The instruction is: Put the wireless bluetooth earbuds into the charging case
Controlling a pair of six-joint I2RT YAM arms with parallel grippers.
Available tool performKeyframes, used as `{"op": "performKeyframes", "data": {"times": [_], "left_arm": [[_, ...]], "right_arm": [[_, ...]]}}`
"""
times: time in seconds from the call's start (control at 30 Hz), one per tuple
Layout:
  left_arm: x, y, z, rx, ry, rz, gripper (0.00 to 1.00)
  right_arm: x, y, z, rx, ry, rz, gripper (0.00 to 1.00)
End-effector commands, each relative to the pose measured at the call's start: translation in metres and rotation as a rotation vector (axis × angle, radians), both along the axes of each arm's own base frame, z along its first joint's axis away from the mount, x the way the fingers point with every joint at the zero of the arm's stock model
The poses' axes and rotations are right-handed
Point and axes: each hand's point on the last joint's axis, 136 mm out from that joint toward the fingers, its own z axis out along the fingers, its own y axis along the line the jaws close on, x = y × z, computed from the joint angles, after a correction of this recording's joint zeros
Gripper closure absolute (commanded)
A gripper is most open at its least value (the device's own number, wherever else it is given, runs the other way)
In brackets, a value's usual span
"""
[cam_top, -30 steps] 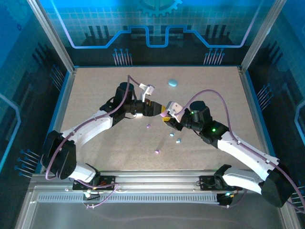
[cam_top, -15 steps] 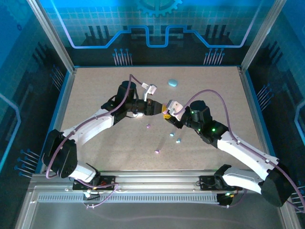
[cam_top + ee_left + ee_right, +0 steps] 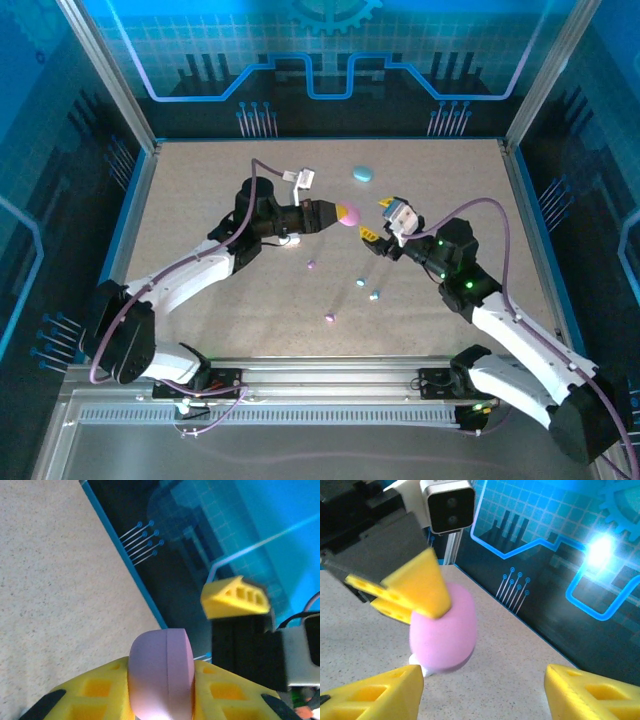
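top external: left tool [image 3: 335,214] clenches pink case [image 3: 349,215]; right tool [image 3: 377,219], spread empty, should next fetch a nearby earbud [image 3: 361,283].

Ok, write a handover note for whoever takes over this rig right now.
Left gripper: shut on the pink case, held above the table.
Right gripper: open, empty.
Blue case: far side of the table.
Purple earbuds and light blue earbuds: loose on the table between the arms.
Done: pink case picked up.
Left: every earbud to insert.
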Motion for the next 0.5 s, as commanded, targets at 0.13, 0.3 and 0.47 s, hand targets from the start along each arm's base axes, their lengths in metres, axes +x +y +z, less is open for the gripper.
{"op": "performKeyframes", "data": {"times": [0.13, 0.3, 0.47], "left_arm": [[0.001, -0.002, 0.037, -0.147, -0.026, 0.014, 0.82], [0.0, -0.003, 0.04, -0.143, -0.036, 0.0, 0.82], [-0.001, -0.004, 0.041, -0.141, -0.04, -0.003, 0.82]], "right_arm": [[-0.001, 0.013, 0.024, 0.075, -0.072, 0.09, 0.35], [0.007, 0.018, 0.04, 0.104, -0.109, 0.098, 0.39], [0.013, 0.025, 0.048, 0.103, -0.113, 0.119, 0.43]]}}
